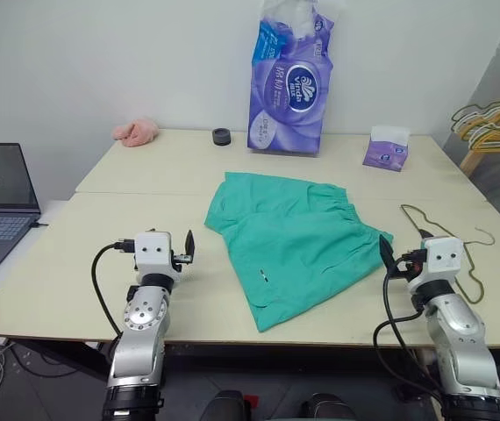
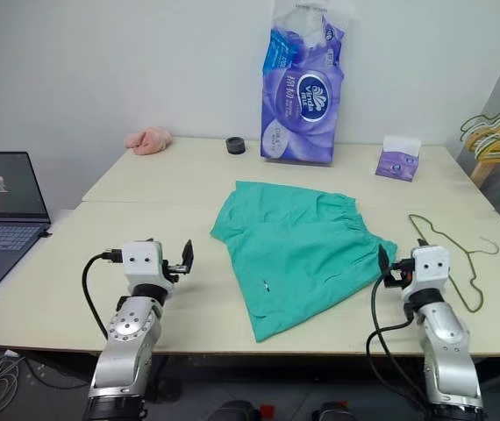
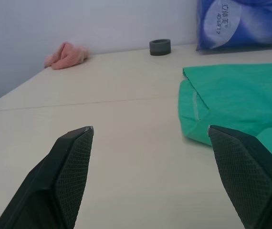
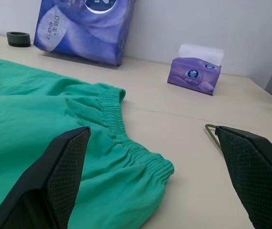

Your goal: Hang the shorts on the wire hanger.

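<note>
The teal-green shorts point(image 1: 294, 237) lie flat in the middle of the table, with the gathered waistband toward the right and a small white tag near the front. The thin olive-grey wire hanger point(image 2: 435, 230) lies flat on the table just right of them, its hook pointing right. My left gripper point(image 3: 150, 130) hovers open and empty over bare table to the left of the shorts. My right gripper point(image 4: 152, 129) is open and empty too. It stands at the shorts' waistband corner, with the hanger's wire point(image 4: 212, 134) beside its outer finger.
At the back stand a purple tissue-roll pack point(image 1: 289, 83), a small purple tissue box point(image 1: 386, 147), a black ring point(image 1: 222, 136) and a pink fluffy cloth point(image 1: 136, 132). A laptop point(image 1: 0, 206) sits on the left. A cluster of yellow and green hangers point(image 1: 496, 123) hangs at far right.
</note>
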